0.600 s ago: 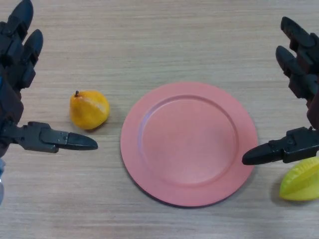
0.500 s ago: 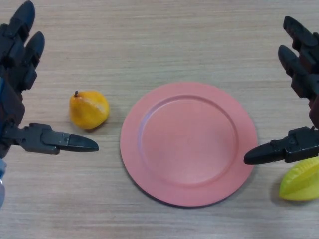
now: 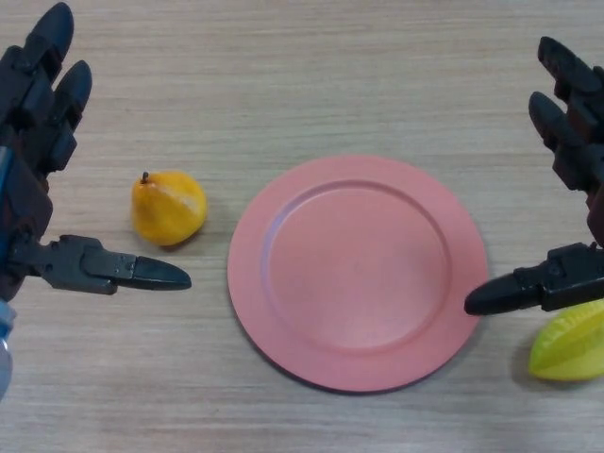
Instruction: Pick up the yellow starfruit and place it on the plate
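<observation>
1. pale wood-grain counter (image 3: 311, 75) carries a round, flat pink plate (image 3: 358, 273) at its middle.
2. right of the plate, near its lower right rim, lies the yellow ribbed starfruit (image 3: 570, 343), partly cut by the view's edge.
3. right hand (image 3: 571, 189) hovers high above the table, fingers straight and spread apart, thumb reaching to the plate's rim, holding nothing.
4. left of the plate sits a small orange-yellow pear-shaped fruit (image 3: 168, 207).
5. left hand (image 3: 33, 189) hangs further left of the plate, fingers spread apart, empty.
</observation>
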Tool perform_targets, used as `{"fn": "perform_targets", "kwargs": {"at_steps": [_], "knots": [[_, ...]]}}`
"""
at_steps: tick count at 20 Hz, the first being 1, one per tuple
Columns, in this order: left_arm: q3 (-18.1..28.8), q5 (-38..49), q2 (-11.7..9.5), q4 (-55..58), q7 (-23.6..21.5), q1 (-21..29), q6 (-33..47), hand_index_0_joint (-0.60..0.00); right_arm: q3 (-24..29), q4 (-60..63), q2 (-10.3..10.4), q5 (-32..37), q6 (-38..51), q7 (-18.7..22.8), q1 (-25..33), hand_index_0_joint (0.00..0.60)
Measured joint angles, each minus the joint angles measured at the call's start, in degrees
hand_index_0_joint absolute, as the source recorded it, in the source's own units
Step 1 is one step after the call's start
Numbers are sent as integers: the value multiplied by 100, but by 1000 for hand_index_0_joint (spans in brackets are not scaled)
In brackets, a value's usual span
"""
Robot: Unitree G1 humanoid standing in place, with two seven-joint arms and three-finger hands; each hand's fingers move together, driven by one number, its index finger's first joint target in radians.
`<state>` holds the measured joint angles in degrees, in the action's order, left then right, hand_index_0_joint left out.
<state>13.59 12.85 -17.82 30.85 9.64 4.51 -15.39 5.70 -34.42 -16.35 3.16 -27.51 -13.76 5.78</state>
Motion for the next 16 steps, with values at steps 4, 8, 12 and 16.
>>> {"fn": "perform_targets", "kwargs": {"at_steps": [4,8,12,16], "knots": [[22,7,-4,0,1,-16,-82,0,228,758,-104,-799,1371,-1117,-421,0],[100,191,-9,2,1,-20,-111,0,934,1770,-338,-1245,2535,-1390,-530,0],[100,185,-9,5,1,-25,-113,0,1125,2921,-546,-1249,3442,-1454,-512,0],[102,170,-9,9,2,-31,-113,0,1114,4164,-714,-1673,4227,-1389,-379,0]]}}
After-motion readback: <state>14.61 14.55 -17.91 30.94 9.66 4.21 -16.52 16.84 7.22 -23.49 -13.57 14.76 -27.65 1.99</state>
